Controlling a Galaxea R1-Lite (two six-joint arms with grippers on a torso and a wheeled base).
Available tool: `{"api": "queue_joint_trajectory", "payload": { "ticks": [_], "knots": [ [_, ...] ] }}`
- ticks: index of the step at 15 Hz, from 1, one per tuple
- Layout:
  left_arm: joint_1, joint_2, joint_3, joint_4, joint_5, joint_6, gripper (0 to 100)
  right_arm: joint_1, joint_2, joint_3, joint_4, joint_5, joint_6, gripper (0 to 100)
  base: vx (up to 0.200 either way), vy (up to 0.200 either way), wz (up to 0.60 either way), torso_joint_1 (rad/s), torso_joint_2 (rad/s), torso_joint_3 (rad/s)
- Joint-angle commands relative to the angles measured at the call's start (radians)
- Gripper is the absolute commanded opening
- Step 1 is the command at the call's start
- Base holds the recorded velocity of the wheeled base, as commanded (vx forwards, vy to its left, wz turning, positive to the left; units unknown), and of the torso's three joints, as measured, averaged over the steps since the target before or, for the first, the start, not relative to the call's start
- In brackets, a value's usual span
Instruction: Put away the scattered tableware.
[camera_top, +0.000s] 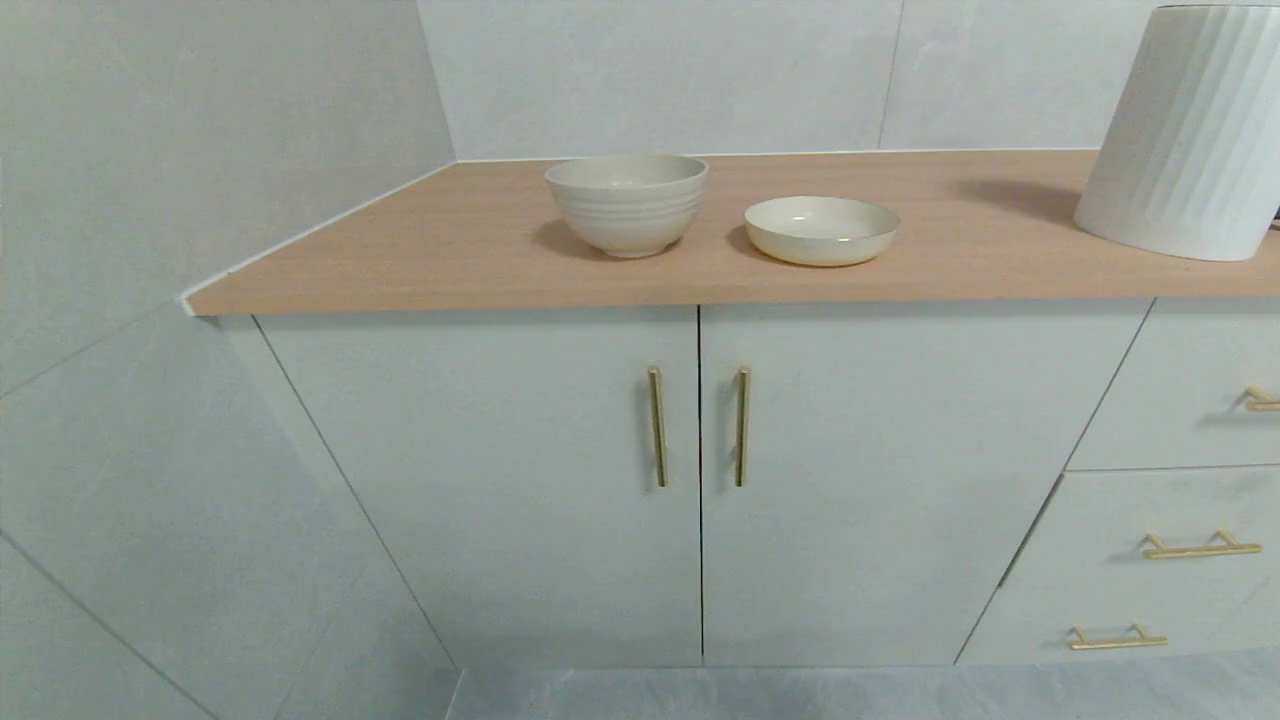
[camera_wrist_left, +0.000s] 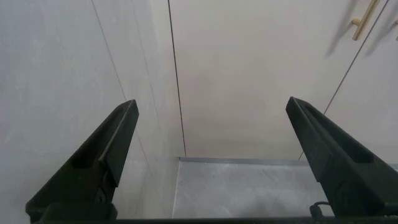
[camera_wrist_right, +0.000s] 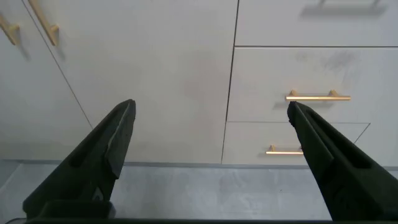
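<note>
Down low, the left end effector (camera_wrist_left: 211, 104) is spread wide, its two dark fingers (camera_wrist_left: 112, 155) well apart with nothing between them. It faces the bottom of a pale cabinet door (camera_wrist_left: 249, 81), where the door meets the grey floor (camera_wrist_left: 236, 186), with the tiled wall (camera_wrist_left: 56, 74) just beside it.

The right end effector (camera_wrist_right: 210, 104) is equally open and grips nothing. It hangs low in front of the cabinet, facing the seam between a door and a stack of drawers (camera_wrist_right: 311, 68). A gold bar handle (camera_wrist_right: 317, 96) crosses the drawer front by its right fingertip.

Above both, the wooden surface (camera_top: 450, 250) carries the tableware. A deep cream bowl (camera_top: 627, 203) with ridged sides stands upright toward the left end of the surface, roughly midway between the front and back edges. A shallow dish (camera_top: 821, 229) of the same pale colour sits just beside it on the right, apart from it and a little nearer the front edge. Neither piece is touched by an end effector.

Far along the surface toward its right end, well apart from the dish, stands a tall ribbed white container (camera_top: 1180, 130).

Below the front edge, the two cabinet doors are shut, and their vertical gold door pulls (camera_top: 657, 426) flank the centre seam under the bowl and dish.
</note>
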Motion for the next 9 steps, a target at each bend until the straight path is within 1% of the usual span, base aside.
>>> {"api": "queue_joint_trajectory", "payload": {
  "ticks": [1,2,3,4,5,6,8,9],
  "knots": [
    [0.000,0.000,0.000,0.000,0.000,0.000,100,0.000,0.001,-0.015,-0.002,0.008,0.002,100,0.000,0.000,0.00,0.000,0.00,0.000],
    [0.000,0.000,0.000,0.000,0.000,0.000,100,0.003,0.019,-0.124,-0.005,0.024,0.029,100,0.000,0.000,0.00,0.000,0.00,0.000],
    [0.000,0.000,0.000,0.001,0.000,0.000,100,0.020,0.070,-0.238,0.013,0.044,0.100,100,0.000,0.000,0.00,0.000,0.00,0.000],
    [0.000,0.000,0.000,0.000,0.000,0.000,100,0.028,0.090,-0.254,0.018,0.051,0.104,100,0.000,0.000,0.00,0.000,0.00,0.000],
    [0.000,0.000,0.000,0.000,0.000,0.000,100,0.081,0.286,-0.314,0.041,0.158,0.072,100,0.000,0.000,0.00,0.000,0.00,0.000],
    [0.000,0.000,0.000,0.000,0.000,0.000,100,0.118,0.433,-0.327,0.038,0.241,0.068,100,0.000,0.000,0.00,0.000,0.00,0.000],
    [0.000,0.000,0.000,0.000,0.000,0.000,100,0.161,0.722,-0.400,-0.001,0.291,0.066,100,0.000,0.000,0.00,0.000,0.00,0.000],
    [0.000,0.000,0.000,0.000,0.000,0.000,100,0.222,0.861,-0.446,-0.054,0.301,0.068,100,0.000,0.000,0.00,0.000,0.00,0.000]
  ]
}}
